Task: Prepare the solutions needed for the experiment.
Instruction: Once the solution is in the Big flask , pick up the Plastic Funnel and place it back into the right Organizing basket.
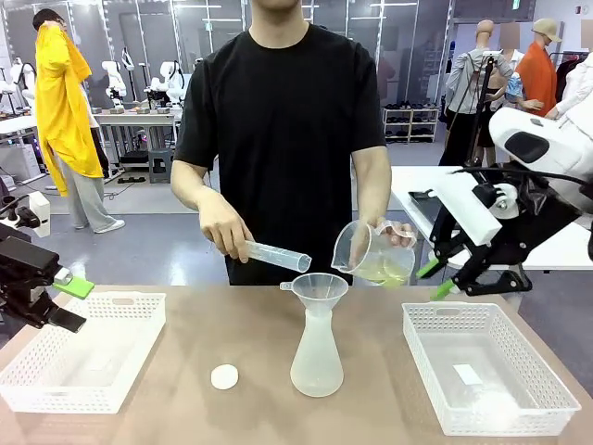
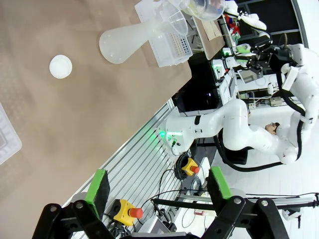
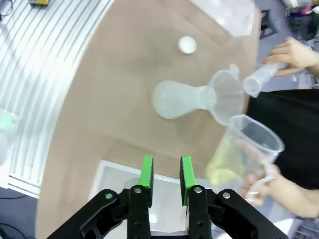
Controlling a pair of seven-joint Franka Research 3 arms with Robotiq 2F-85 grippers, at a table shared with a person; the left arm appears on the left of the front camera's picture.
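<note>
Meanwhile, both my grippers are empty – the solution is sitting in the person's jug

I am holding my left gripper (image 1: pixel 69 303) at 9 o'clock of the front view, above the left white basket (image 1: pixel 139 301), and its fingers are standing wide apart with nothing between them. My right gripper (image 1: pixel 435 279) is hanging at 3 o'clock, above the far side of the right white basket (image 1: pixel 412 320). Its green pads (image 3: pixel 147 172) are standing close but not touching, and they are gripping nothing.

The flask (image 1: pixel 317 357) is standing upright mid-table with a funnel (image 1: pixel 320 287) sitting in its neck. At 1 o'clock from the funnel, one hand (image 1: pixel 398 232) of the person is tilting a clear jug (image 1: pixel 371 252) toward it – the pale yellow solution (image 1: pixel 384 271) is pooling in the jug's low side. At 11 o'clock the other hand (image 1: pixel 222 232) is holding a measuring cylinder (image 1: pixel 276 255) with its mouth aimed at the funnel. A white disc (image 1: pixel 224 376) is lying on the table at 8 o'clock from the flask.
</note>
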